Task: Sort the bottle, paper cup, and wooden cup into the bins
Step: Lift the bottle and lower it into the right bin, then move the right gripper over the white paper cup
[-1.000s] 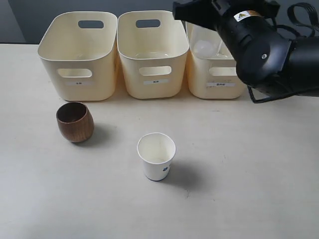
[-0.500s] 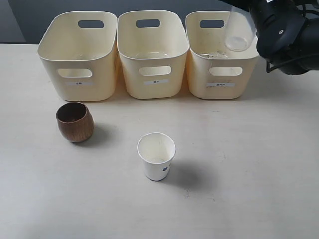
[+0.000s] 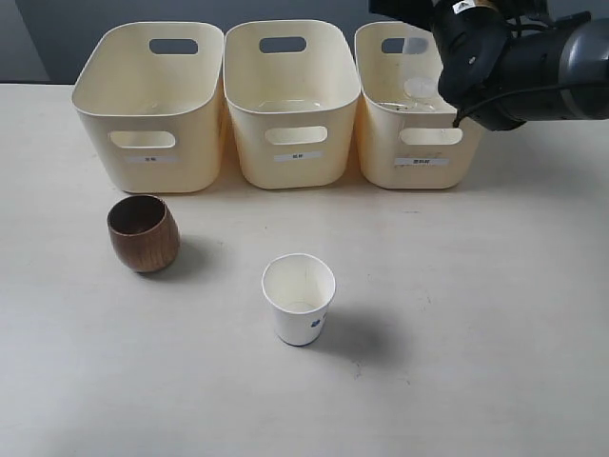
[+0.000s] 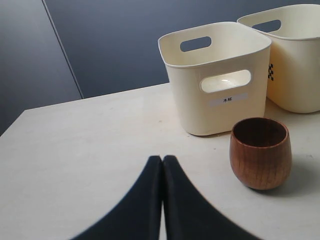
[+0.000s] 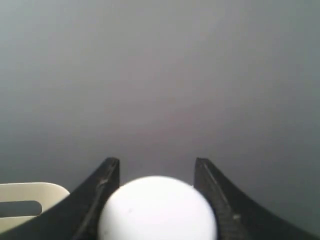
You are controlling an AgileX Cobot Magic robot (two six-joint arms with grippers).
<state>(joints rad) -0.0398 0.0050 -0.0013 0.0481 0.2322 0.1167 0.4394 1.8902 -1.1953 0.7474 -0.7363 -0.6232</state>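
Note:
My right gripper (image 5: 156, 162) is shut on the bottle; its white cap (image 5: 157, 210) sits between the black fingers (image 5: 102, 192). In the exterior view the clear bottle (image 3: 420, 74) hangs tilted over the right bin (image 3: 419, 176), under the black right arm (image 3: 481, 48). The brown wooden cup (image 3: 143, 233) stands upright in front of the left bin (image 3: 95, 143). The white paper cup (image 3: 299, 300) stands upright nearer the front, below the middle bin (image 3: 295, 173). My left gripper (image 4: 162, 159) is shut and empty, well above the table, short of the wooden cup (image 4: 259, 152).
The three cream bins stand side by side along the back of the pale table (image 3: 476, 333). The left bin (image 4: 190, 100) bears a small white label. A dark wall lies behind the bins.
The right arm moved across and slightly down over the right bin, carrying the bottle. Both cups have stayed put.

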